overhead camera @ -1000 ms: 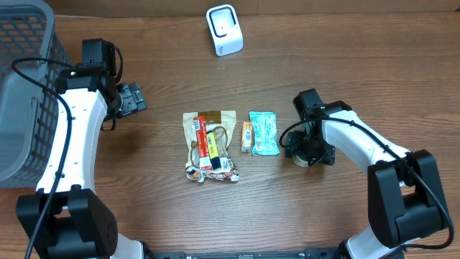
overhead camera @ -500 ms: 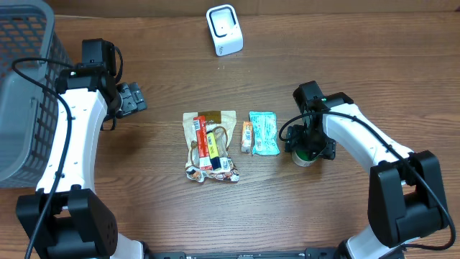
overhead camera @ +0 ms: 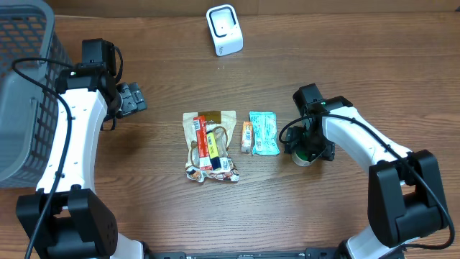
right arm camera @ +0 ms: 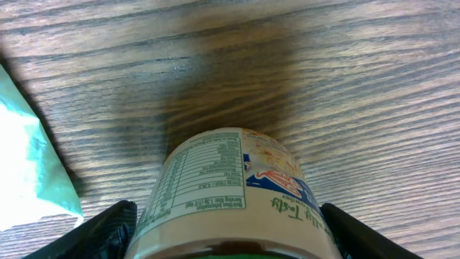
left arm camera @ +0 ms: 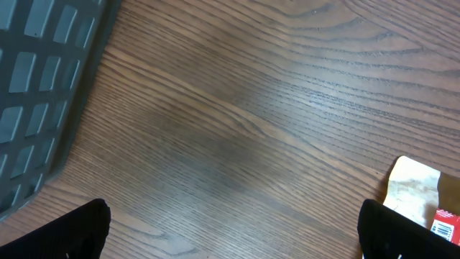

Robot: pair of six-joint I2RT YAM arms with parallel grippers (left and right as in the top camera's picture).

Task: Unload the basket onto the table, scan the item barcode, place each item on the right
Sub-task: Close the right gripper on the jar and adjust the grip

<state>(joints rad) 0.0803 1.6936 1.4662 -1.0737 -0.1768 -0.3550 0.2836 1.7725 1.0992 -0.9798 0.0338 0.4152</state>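
The tub (right arm camera: 230, 194) stands on the counter (right arm camera: 359, 86), just right of the teal packet (overhead camera: 264, 132), with the right claw (right arm camera: 226, 226) closing around its sides. The left claw (left arm camera: 231, 230) hangs spread wide over bare wood. I judge this the pick-up step: next it must lift and turn the tub's barcode toward the scanner (overhead camera: 224, 30) (well apart, at the far edge). No barcode shows, only the nutrition panel, and the tub's near end is cut off.

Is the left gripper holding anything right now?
No, the left gripper is wide open, and only the wooden table shows between its fingers.
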